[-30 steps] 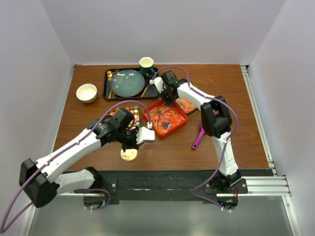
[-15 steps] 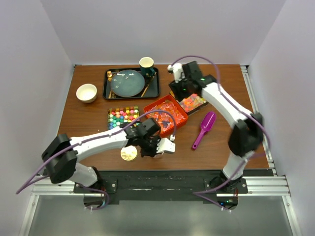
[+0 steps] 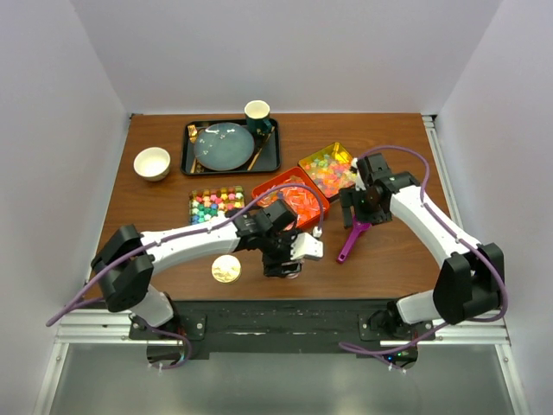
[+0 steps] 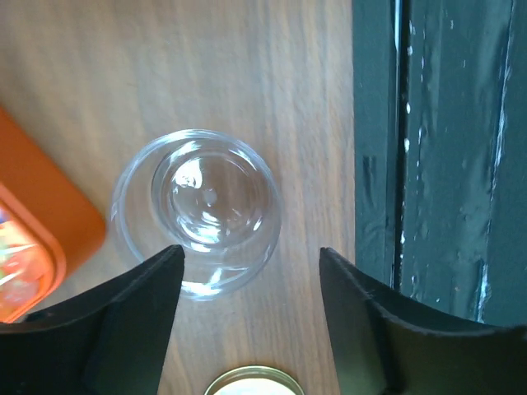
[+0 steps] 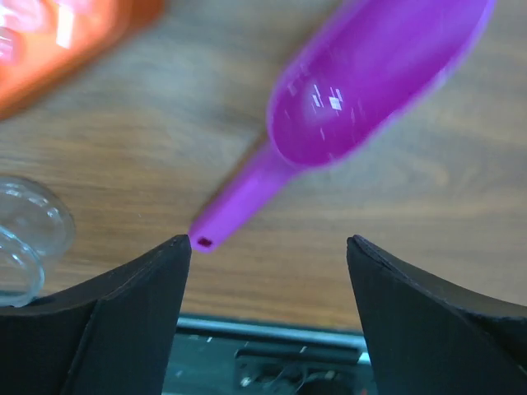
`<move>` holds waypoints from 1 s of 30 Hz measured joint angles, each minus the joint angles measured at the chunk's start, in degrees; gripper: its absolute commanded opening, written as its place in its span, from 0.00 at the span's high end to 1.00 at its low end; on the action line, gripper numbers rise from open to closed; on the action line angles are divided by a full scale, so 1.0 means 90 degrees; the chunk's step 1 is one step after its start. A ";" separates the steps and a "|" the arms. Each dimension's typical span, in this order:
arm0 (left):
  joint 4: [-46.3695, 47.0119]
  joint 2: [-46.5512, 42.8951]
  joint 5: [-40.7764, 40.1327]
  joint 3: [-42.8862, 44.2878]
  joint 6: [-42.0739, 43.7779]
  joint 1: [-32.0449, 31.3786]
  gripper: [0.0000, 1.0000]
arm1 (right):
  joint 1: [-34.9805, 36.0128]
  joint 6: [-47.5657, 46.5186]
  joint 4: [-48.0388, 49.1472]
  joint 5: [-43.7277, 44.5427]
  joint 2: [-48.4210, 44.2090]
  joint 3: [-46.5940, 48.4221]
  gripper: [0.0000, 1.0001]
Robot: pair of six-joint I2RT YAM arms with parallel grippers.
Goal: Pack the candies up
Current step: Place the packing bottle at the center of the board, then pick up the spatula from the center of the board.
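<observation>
Setting: Pale walls enclose a brown wooden bench (image 3: pixel 155 225) on three sides, with both arms reaching across it from the near edge.
Candies: The candies (image 3: pixel 216 205) lie in three lots at mid-bench. Bright multicoloured pieces sit in a square grid on the left, wrapped pieces fill an orange tray (image 4: pixel 49 197) in the centre, and small mixed-colour sweets fill a yellow tray (image 3: pixel 304 162) to the right.
Left gripper: The left gripper (image 4: pixel 251 252) hangs open over the near edge of the bench, fingers spread wide. An empty clear jar (image 4: pixel 198 206) stands upright just beyond the fingertips, with its near rim behind the left finger. Whether that finger touches it cannot be told.
Right gripper: The right gripper (image 5: pixel 270 240) is also wide open, poised above a purple scoop (image 5: pixel 379 82) lying on the wood. The tip of the scoop's handle is just beside one finger.
Nearby: A gold lid (image 3: pixel 226 269) lies flat beside the jar, near the bench's front edge.
Far side: A black tray (image 3: pixel 187 164) carries a blue-grey plate (image 3: pixel 218 145), a dark cup (image 3: pixel 257 111) stands at its corner, and a white bowl (image 3: pixel 152 162) sits to its left.
</observation>
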 measured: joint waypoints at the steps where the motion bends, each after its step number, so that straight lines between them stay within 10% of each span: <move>1: 0.0002 -0.0056 -0.0022 0.0039 -0.0070 0.0019 0.28 | -0.0049 0.0109 -0.0068 -0.0007 -0.0005 -0.0049 0.24; 17: 0.0471 -0.0750 -0.0204 0.0440 -0.1098 0.1892 0.30 | -0.0087 0.1282 0.0401 -0.0109 0.0889 -0.0644 0.35; 25: 0.0510 -0.0753 -0.0136 0.0576 -0.1217 0.2465 0.31 | -0.0090 0.1350 0.0612 0.0138 0.1319 -0.0646 0.91; 30: 0.0614 -0.0780 0.0330 0.1129 -0.1576 0.2577 0.24 | -0.0107 0.1083 0.0447 0.0294 0.1314 -0.0512 1.00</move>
